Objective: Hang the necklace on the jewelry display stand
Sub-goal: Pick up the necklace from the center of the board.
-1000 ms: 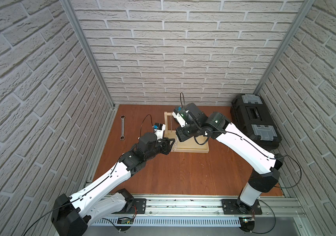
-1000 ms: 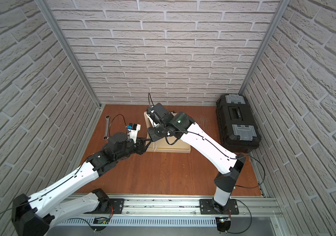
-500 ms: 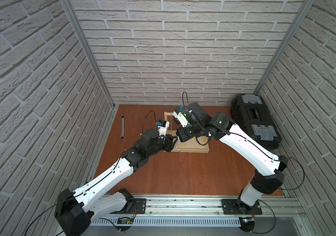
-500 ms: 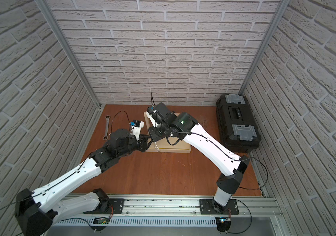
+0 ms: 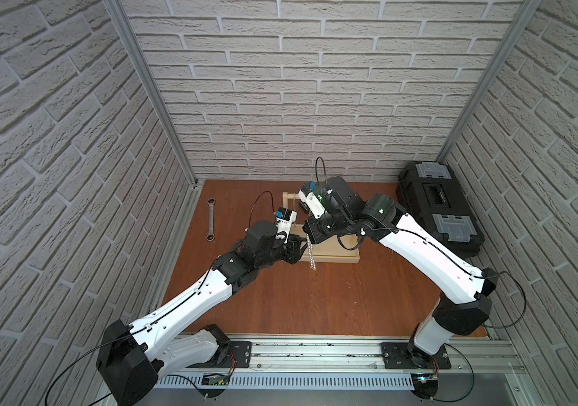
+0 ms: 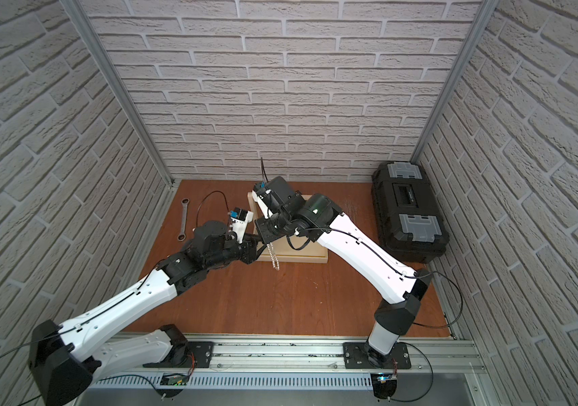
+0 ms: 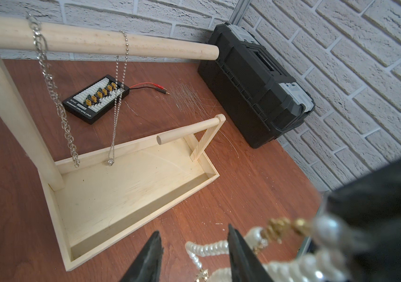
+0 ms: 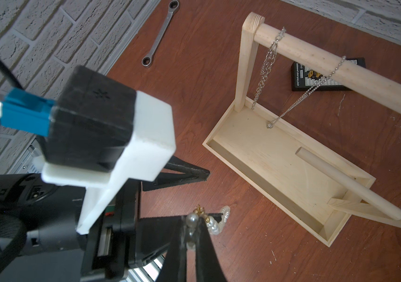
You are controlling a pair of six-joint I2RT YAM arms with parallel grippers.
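Note:
A white pearl necklace (image 8: 215, 223) with gold clasp parts hangs from my right gripper (image 8: 192, 219), which is shut on one large pearl. It dangles just in front of the jewelry display stand (image 5: 336, 258), over the near left corner of its tray (image 7: 121, 195). My left gripper (image 7: 193, 229) stands open beside the right one. A loop of the necklace (image 7: 206, 249) passes between its fingers without being clamped. The strand shows in both top views (image 5: 310, 251) (image 6: 271, 255). The stand's tall dowel bar (image 7: 97, 41) carries two silver chains (image 7: 55, 97) (image 7: 119, 97).
A black toolbox (image 5: 438, 218) stands at the right wall. A wrench (image 5: 211, 219) lies at the left of the table. A black connector board (image 7: 95, 99) with red and black leads lies behind the stand. A short lower dowel (image 7: 189, 129) rises from the tray's far end.
My left gripper has moved up and rightward until it is at the hanging necklace. The right gripper shifted slightly right, still holding the pearl.

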